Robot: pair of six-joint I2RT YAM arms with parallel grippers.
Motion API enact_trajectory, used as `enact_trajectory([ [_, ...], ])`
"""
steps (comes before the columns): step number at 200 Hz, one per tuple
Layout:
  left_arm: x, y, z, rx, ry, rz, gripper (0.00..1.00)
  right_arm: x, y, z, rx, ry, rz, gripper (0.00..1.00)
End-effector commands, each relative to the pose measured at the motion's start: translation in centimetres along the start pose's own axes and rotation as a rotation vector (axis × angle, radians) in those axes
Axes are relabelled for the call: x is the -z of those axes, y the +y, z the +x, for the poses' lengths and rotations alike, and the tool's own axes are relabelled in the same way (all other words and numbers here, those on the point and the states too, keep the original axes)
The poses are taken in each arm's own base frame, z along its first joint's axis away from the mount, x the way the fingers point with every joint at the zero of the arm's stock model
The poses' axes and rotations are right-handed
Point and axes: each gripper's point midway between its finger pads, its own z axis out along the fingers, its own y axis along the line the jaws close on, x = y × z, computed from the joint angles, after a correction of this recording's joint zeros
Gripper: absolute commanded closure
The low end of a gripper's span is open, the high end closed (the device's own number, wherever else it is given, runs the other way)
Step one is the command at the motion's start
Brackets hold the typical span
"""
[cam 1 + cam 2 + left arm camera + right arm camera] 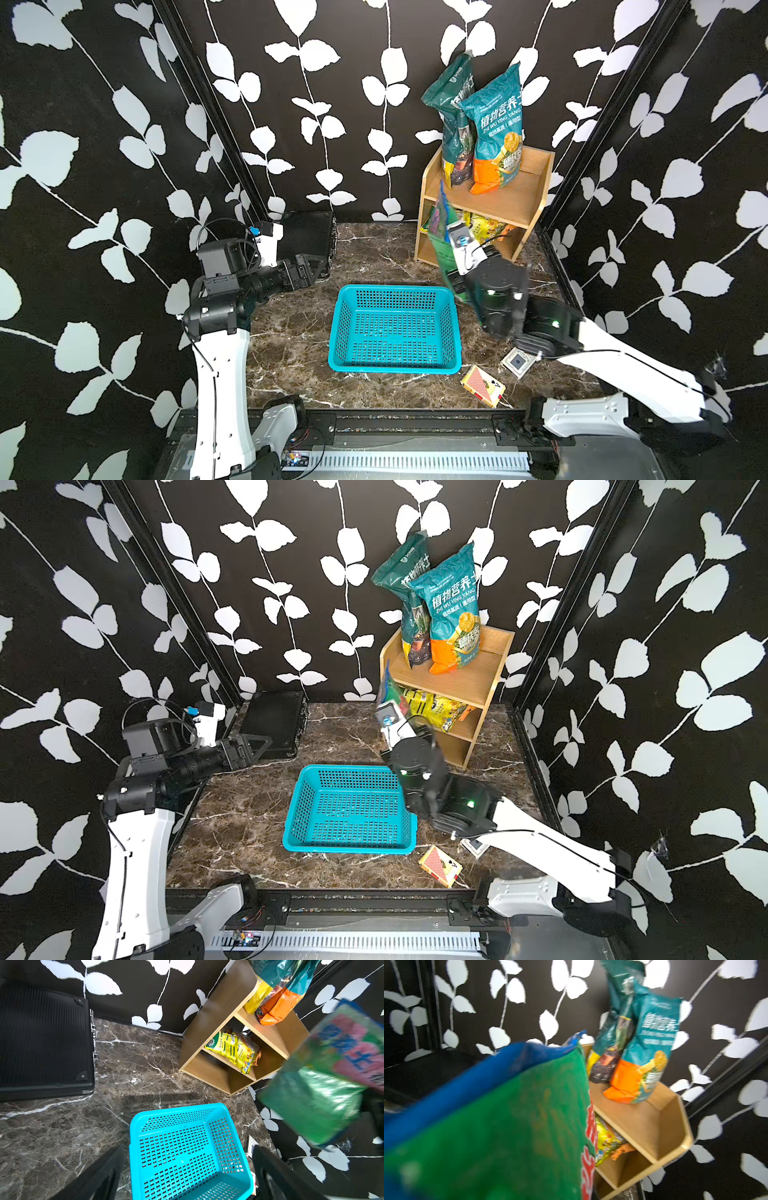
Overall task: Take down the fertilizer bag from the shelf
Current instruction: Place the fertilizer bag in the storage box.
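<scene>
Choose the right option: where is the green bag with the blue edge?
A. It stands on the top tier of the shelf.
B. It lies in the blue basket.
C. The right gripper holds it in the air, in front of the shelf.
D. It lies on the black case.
C: the green bag hangs clear of the shelf, clamped in the right gripper, and the blue basket holds nothing.
</scene>
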Motion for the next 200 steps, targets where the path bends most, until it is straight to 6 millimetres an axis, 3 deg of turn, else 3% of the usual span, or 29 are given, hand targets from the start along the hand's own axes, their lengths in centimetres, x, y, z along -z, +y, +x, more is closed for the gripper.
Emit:
enact_trajectory([
  [1, 0.5, -0.3, -0.3, -0.025, -0.028, -0.008, 0.01, 0.8, 0.0, -4.3, -0.324, -0.167, -0.028, 1.0],
  [71, 1.3, 0.0, -0.3, -0.046, -0.042, -0.067, 0.01, -0.7, 10.7, -4.2, -0.274, -0.168, -0.122, 1.0],
  [162, 0.9, 0.3, -0.3, -0.023, -0.037, -0.059, 0.01, -2.8, 16.5, -2.1, -0.334, -0.176, -0.16, 1.0],
  [167, 0.9, 0.3, -0.2, -0.024, -0.038, -0.059, 0.01, -3.4, 17.6, -1.3, -0.312, -0.163, -0.156, 1.0],
  [200, 0.9, 0.4, -0.3, -0.02, -0.037, -0.06, 0.01, -4.3, 19.4, -0.1, -0.314, -0.155, -0.161, 1.0],
])
